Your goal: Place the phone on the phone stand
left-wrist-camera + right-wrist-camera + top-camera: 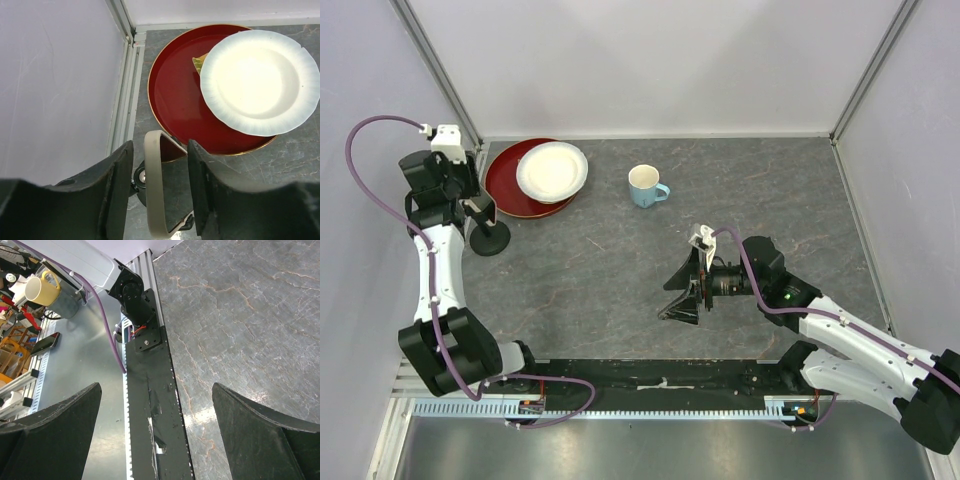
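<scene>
The phone (172, 195) stands on edge between my left gripper's fingers, its beige rim to the left and its dark glossy face to the right. Its lower end rests in the black phone stand (139, 176), whose disc base shows in the top view (490, 241) at the table's left edge. My left gripper (160, 150) is open: there is a clear gap at the left finger, and the right finger sits close beside the phone's face. In the top view it (475, 207) hovers just above the stand. My right gripper (686, 290) is open and empty, high over mid-table.
A red plate (508, 187) with a white plate (552, 171) on it lies right behind the stand, and both show in the left wrist view (175, 95) (257, 82). A pale blue cup (644, 186) stands mid-back. The left wall and its metal rail (122, 100) are close.
</scene>
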